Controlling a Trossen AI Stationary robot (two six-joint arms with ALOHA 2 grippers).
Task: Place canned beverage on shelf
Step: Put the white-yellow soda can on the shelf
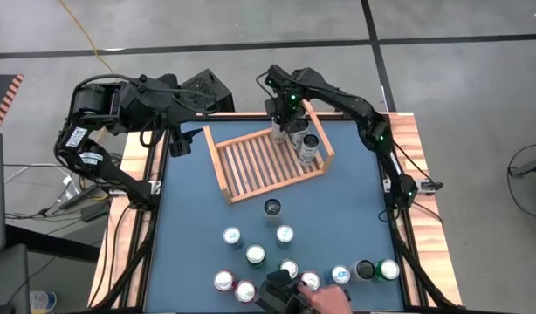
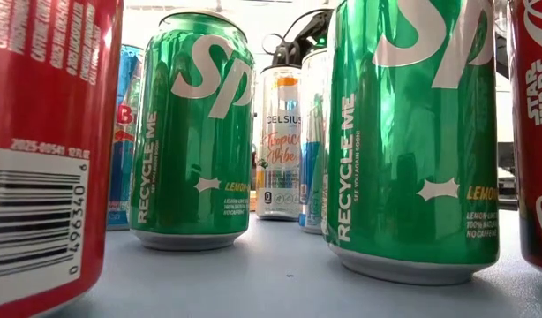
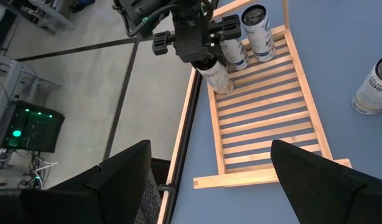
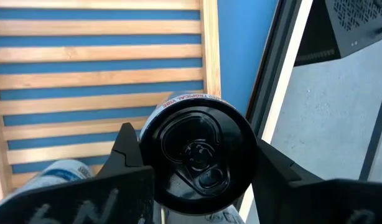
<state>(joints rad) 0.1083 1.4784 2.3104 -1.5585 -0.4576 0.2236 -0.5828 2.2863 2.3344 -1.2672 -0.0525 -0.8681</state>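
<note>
Risk: right gripper (image 4: 194, 163) is clamped on the can (image 3: 214, 71) over the shelf (image 1: 266, 162) back corner, tight beside two placed cans (image 3: 253, 31); sideways drift topples them. Left gripper (image 3: 209, 171) idle beside shelf, jaws apart.

Black-topped can (image 4: 197, 155) upright in the slatted wooden shelf's (image 1: 250, 166) far corner, beside two standing cans (image 1: 306, 146).

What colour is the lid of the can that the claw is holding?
Black, best seen in the right wrist view, where the right gripper clamps the can.
</note>
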